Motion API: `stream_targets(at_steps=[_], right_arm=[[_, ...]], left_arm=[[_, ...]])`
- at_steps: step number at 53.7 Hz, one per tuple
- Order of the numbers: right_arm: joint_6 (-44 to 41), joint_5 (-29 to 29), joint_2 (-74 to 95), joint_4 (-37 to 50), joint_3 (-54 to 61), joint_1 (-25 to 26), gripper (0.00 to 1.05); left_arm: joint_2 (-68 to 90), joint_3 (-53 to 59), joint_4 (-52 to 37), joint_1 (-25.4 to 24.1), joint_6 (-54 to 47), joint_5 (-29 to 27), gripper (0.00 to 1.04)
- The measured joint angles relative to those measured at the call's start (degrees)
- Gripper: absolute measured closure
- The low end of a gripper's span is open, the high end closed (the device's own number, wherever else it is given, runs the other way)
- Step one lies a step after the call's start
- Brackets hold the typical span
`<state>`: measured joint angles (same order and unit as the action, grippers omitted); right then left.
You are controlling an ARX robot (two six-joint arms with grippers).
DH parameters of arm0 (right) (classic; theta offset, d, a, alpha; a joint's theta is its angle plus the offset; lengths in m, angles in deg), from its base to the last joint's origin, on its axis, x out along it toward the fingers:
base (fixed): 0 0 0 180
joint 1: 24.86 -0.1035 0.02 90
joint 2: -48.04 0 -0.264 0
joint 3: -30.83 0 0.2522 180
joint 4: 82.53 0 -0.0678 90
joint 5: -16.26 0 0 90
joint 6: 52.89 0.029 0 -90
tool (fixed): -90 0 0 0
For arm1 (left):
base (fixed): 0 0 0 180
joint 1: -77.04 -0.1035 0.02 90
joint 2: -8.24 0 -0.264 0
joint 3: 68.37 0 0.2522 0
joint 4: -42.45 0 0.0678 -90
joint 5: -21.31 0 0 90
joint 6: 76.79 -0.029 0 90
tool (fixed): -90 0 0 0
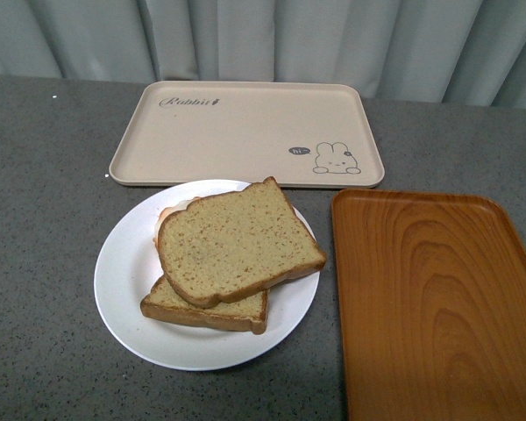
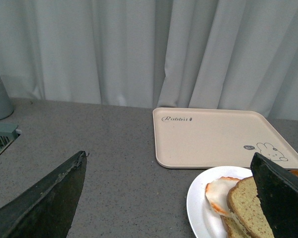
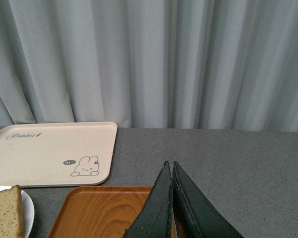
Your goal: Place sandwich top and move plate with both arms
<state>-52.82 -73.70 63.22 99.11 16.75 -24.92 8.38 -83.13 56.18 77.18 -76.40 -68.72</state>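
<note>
A pale curtain point(image 1: 333, 35) is hanging behind a grey speckled table point(image 1: 44, 263). In its wrist view, the left hand point(image 2: 169, 156) is hovering above the table with its two black fingers point(image 2: 49, 198) spread wide apart and gripping nothing. The white plate point(image 1: 123, 281) is sitting left of centre on the table. The sandwich top point(image 1: 237, 241) is lying on the plate, resting askew on a lower slice point(image 1: 206, 311) whose near corner is sticking out from under it. A fried egg point(image 2: 219, 194) is peeking out between the slices. The beige tray point(image 1: 245, 132) with the rabbit mark is lying just behind the plate. The orange tray point(image 1: 430, 298) is lying just to the plate's right. The right hand point(image 3: 170, 163) is hanging over the orange tray with its fingers pressed together and nothing between them.
</note>
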Motion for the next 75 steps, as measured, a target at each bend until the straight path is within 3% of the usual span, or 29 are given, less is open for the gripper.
stream_targets(at_steps=[21, 28, 45, 50, 53, 56, 63, 75], right_arm=[[0.0, 0.0, -5.2, -5.2, 0.0, 0.0, 1.04], [0.0, 0.0, -13.0, -14.8, 0.0, 0.0, 1.04], [-0.1, 0.0, -14.9, -15.3, 0.0, 0.0, 1.03], [-0.1, 0.0, -14.9, -15.3, 0.0, 0.0, 0.90], [-0.1, 0.0, -14.9, -15.3, 0.0, 0.0, 0.78], [-0.1, 0.0, -15.0, -15.3, 0.0, 0.0, 0.67], [-0.1, 0.0, -14.9, -15.3, 0.0, 0.0, 0.48], [-0.1, 0.0, -15.0, -15.3, 0.0, 0.0, 0.12]], left_arm=[[0.0, 0.0, 0.0, 0.0, 0.0, 0.0, 0.06], [0.0, 0.0, 0.0, 0.0, 0.0, 0.0, 0.06], [0.0, 0.0, 0.0, 0.0, 0.0, 0.0, 0.06], [0.4, -0.2, 0.6, 0.2, 0.4, -0.9, 0.06], [6.1, -3.6, 10.2, 1.9, 7.1, -8.0, 0.06], [12.5, -4.3, 11.8, 2.1, 13.1, -8.8, 0.06], [25.1, -4.2, 2.2, 1.4, 20.6, -3.1, 0.06], [53.4, -6.7, -17.1, -4.4, 26.0, 12.4, 0.06]])
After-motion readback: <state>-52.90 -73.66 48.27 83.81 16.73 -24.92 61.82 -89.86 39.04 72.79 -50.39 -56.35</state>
